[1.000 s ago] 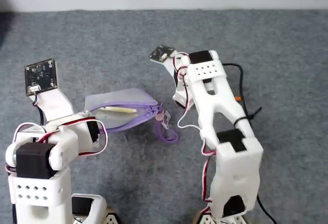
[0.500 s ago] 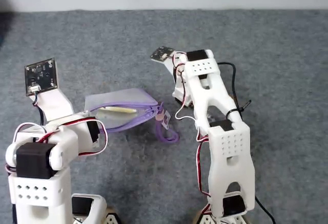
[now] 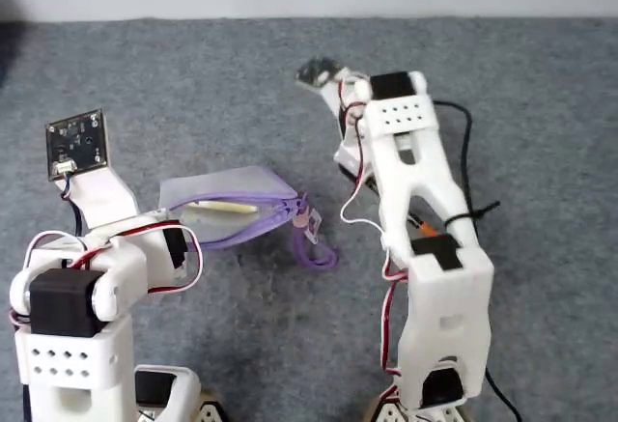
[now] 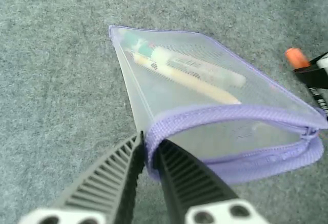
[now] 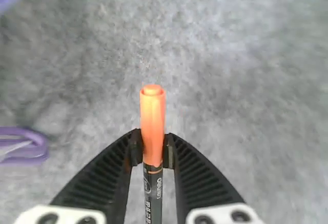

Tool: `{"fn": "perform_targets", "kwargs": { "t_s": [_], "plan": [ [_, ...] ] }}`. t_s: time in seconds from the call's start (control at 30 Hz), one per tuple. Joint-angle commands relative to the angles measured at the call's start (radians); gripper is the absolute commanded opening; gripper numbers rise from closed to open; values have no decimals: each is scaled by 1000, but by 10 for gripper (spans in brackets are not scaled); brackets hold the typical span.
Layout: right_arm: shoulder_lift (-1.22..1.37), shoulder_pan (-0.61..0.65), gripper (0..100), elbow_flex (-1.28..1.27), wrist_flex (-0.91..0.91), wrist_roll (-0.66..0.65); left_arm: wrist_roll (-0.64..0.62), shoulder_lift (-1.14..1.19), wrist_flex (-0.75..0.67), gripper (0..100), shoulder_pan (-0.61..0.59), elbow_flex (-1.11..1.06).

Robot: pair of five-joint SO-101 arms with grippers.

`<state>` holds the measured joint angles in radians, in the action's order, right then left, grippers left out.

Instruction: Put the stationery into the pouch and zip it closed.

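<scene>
As pouch (image 4: 205,126) gapes, pen (image 5: 152,116) btwn R jaws

High camera: fixed, above and behind both arm bases, looking down across the table (image 3: 193,84) to its far edge.
Left wrist camera: close, sighting along left gripper (image 4: 147,142) onto pouch (image 4: 205,106).
Right wrist camera: close, sighting along right gripper (image 5: 152,137) over marker (image 5: 152,112) to the table.
Shared: the pouch, high and left wrist views; the marker's cap, both wrist views.

Faint white print on the pen (image 5: 152,131) barrel, not clearly legible.
</scene>
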<state>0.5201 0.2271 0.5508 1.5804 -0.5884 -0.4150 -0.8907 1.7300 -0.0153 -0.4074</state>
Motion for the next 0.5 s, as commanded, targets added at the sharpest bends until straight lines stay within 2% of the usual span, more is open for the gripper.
{"fn": "perform_targets", "kwargs": {
  "t_s": [0.0,0.3,0.47],
  "plan": [
    [-182,8,8,48,71,78,-6,8,2,12,0,28],
    [-487,79,8,41,156,364,-6,9,2,12,0,27],
    [-659,185,8,41,171,531,-6,9,2,12,0,27]
  ]
}}
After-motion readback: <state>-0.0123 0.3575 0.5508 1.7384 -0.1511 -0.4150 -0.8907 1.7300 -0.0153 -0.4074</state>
